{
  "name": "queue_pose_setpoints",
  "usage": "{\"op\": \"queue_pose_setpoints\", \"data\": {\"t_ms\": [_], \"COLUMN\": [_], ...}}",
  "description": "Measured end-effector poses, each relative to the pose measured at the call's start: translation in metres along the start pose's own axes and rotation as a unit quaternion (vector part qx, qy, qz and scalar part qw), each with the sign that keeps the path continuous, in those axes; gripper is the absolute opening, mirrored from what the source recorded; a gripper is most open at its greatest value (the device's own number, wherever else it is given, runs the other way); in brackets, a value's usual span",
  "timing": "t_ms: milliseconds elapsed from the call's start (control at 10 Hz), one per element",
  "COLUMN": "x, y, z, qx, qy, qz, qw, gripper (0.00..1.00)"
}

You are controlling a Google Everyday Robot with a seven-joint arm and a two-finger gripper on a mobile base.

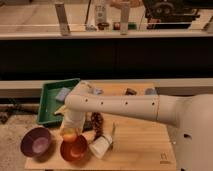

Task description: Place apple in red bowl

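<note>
The red bowl (pixel 75 149) sits at the table's front left, to the right of the purple bowl (pixel 36 142). My gripper (pixel 69 131) hangs at the end of the white arm, right over the red bowl's back rim. It is shut on the apple (pixel 69 135), a small yellowish-orange fruit held just above the bowl's inside.
A white cup (pixel 101 145) lies on its side right of the red bowl. A brown object (pixel 95 123) lies behind it. A green tray (pixel 54 100) with small items sits at the back left. Small objects (pixel 131 91) lie along the wooden table's (pixel 145 140) far edge.
</note>
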Motion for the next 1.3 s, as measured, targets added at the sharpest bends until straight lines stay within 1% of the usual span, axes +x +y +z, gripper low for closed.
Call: {"op": "queue_pose_setpoints", "data": {"t_ms": [100, 200, 400, 700, 800, 1000, 1200, 1300], "x": [-0.002, -0.003, -0.007, -0.013, -0.015, -0.020, -0.025, -0.025], "y": [-0.001, 0.001, -0.002, -0.010, -0.014, -0.019, -0.024, -0.022], "z": [-0.002, -0.005, -0.011, -0.017, -0.020, -0.024, -0.024, -0.024], "qx": [0.004, 0.005, 0.009, 0.009, 0.009, 0.008, 0.000, -0.006], "qy": [-0.005, -0.006, -0.009, -0.015, -0.017, -0.031, -0.050, -0.062], "qz": [-0.005, -0.007, -0.019, -0.038, -0.045, -0.058, -0.077, -0.079], "qw": [1.0000, 0.9999, 0.9997, 0.9991, 0.9988, 0.9978, 0.9958, 0.9949], "gripper": [0.00, 0.00, 0.00, 0.00, 0.02, 0.18, 0.40, 0.50]}}
